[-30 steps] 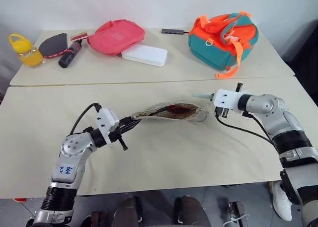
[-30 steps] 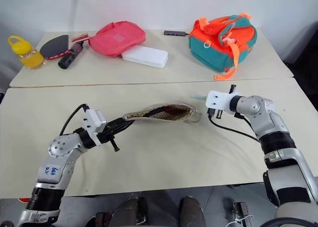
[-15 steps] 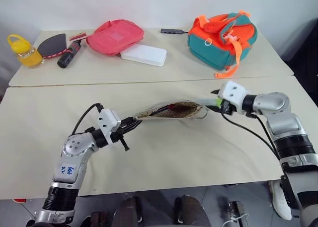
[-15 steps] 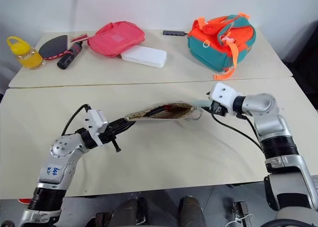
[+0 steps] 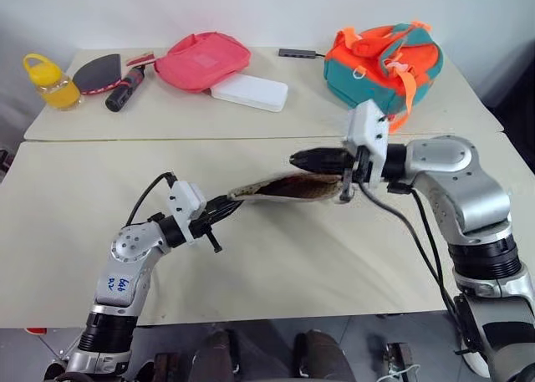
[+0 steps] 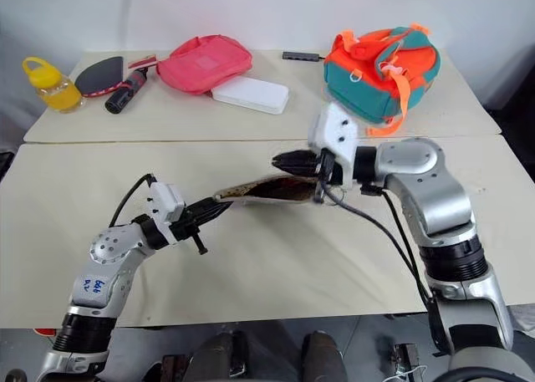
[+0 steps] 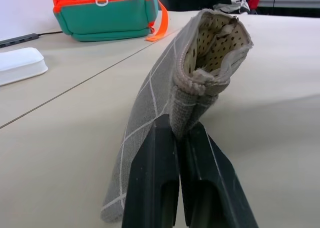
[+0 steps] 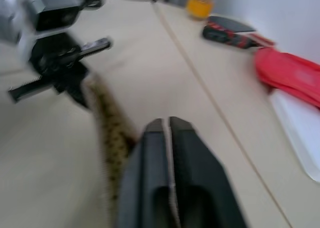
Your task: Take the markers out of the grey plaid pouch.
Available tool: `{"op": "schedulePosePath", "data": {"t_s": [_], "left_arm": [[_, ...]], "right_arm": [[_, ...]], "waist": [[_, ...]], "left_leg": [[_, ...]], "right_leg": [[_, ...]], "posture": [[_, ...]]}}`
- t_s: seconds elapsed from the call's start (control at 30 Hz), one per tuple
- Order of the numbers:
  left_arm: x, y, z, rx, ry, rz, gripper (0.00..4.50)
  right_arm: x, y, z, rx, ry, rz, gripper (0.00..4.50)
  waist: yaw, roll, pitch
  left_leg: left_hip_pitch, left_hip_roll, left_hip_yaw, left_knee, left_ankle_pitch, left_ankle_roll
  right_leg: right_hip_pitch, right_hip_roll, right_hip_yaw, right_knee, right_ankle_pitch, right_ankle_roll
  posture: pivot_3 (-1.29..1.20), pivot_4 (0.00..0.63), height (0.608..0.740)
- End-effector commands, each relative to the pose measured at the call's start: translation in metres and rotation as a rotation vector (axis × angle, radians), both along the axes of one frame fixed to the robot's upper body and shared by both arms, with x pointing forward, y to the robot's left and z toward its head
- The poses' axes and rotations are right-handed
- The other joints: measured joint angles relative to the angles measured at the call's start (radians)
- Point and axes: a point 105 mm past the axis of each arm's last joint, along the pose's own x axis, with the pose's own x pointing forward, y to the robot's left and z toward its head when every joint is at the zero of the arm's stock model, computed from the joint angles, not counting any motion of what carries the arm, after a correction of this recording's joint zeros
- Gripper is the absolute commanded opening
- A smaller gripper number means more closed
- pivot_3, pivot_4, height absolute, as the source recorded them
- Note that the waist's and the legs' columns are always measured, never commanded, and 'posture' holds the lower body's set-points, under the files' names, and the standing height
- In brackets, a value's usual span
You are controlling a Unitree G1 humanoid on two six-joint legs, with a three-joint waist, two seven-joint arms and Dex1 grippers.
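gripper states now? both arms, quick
Left gripper: shut on the grey plaid pouch.
Right gripper: shut, holding nothing visible.

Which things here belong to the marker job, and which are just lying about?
Job: grey plaid pouch, left gripper pinching its end, right gripper shut above its mouth.

Lying about: pink pouch, white case, orange-and-teal backpack, yellow bottle, table tennis bat, thick black cylinder.

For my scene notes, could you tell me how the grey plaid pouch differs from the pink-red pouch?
The grey plaid pouch is slim, open-mouthed and pinched by the shut left pincer above the near table; the pink-red pouch is larger, rounder and lies untouched on the far table. Both are soft fabric.
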Motion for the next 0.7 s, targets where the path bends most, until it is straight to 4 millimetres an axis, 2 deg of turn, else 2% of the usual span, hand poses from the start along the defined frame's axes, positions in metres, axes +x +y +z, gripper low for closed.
{"op": "schedulePosePath", "data": {"t_s": [0.03,0.23,0.33,0.43,0.5,0.6,0.63,0.7], "left_arm": [[-0.002,-0.002,0.016,-0.034,-0.046,-0.008,0.0],[-0.011,-0.019,0.007,-0.045,0.047,-0.075,0.0],[-0.022,-0.03,0.009,-0.098,0.113,-0.14,0.0],[-0.023,-0.033,0.023,-0.199,0.167,-0.173,0.0],[-0.024,-0.034,0.028,-0.245,0.21,-0.191,0.0],[-0.029,-0.033,0.02,-0.263,0.322,-0.233,0.0],[-0.03,-0.033,0.018,-0.262,0.338,-0.235,0.0],[-0.025,-0.029,0.005,-0.233,0.37,-0.189,0.0]], "right_arm": [[0.008,-0.007,-0.026,-0.174,-0.096,-0.03,0.01],[0.029,-0.022,-0.05,-0.412,-0.227,-0.048,0.01],[0.032,-0.021,-0.034,-0.383,-0.241,-0.037,0.01],[0.026,-0.037,-0.036,-0.526,-0.188,-0.007,0.01],[0.02,-0.041,-0.032,-0.559,-0.122,-0.004,0.01],[0.002,-0.026,-0.009,-0.501,-0.037,0.077,0.01],[-0.001,-0.024,-0.006,-0.503,-0.031,0.087,0.01],[0.003,-0.02,-0.016,-0.535,-0.01,0.08,0.01]], "waist": [[0.0,0.0,0.0],[-0.001,0.0,0.0],[-0.005,0.0,0.0],[-0.002,0.0,0.0],[0.0,0.0,0.0],[-0.003,0.0,0.0],[-0.005,0.0,0.0],[-0.005,0.0,0.0]], "left_leg": [[0.0,0.0,0.0,0.0,0.0,0.0],[0.0,0.0,0.001,0.001,0.0,0.0],[0.0,0.0,0.001,0.0,0.0,0.0],[0.0,0.0,0.0,0.001,0.0,0.0],[0.0,0.0,0.0,0.001,0.0,0.0],[0.0,0.0,-0.001,0.001,0.0,0.0],[0.0,0.0,-0.001,0.001,0.0,0.0],[0.0,0.001,-0.001,0.001,0.0,0.0]], "right_leg": [[0.0,0.0,0.0,0.0,0.0,0.0],[0.0,0.0,0.0,0.0,0.0,0.0],[0.0,0.0,0.0,0.001,0.0,0.0],[-0.001,0.0,0.001,0.001,0.0,0.0],[0.0,0.0,0.0,0.0,0.0,0.0],[0.001,0.0,0.0,0.0,0.0,0.0],[0.0,0.0,0.001,0.001,0.0,0.0],[0.0,0.001,0.0,0.001,0.0,0.0]], "posture": [[0.0,0.15,0.74],[0.0,0.15,0.74],[0.0,0.15,0.74],[0.0,0.15,0.74],[0.0,0.15,0.74],[0.0,0.15,0.74],[0.0,0.15,0.74],[0.0,0.15,0.74]]}}
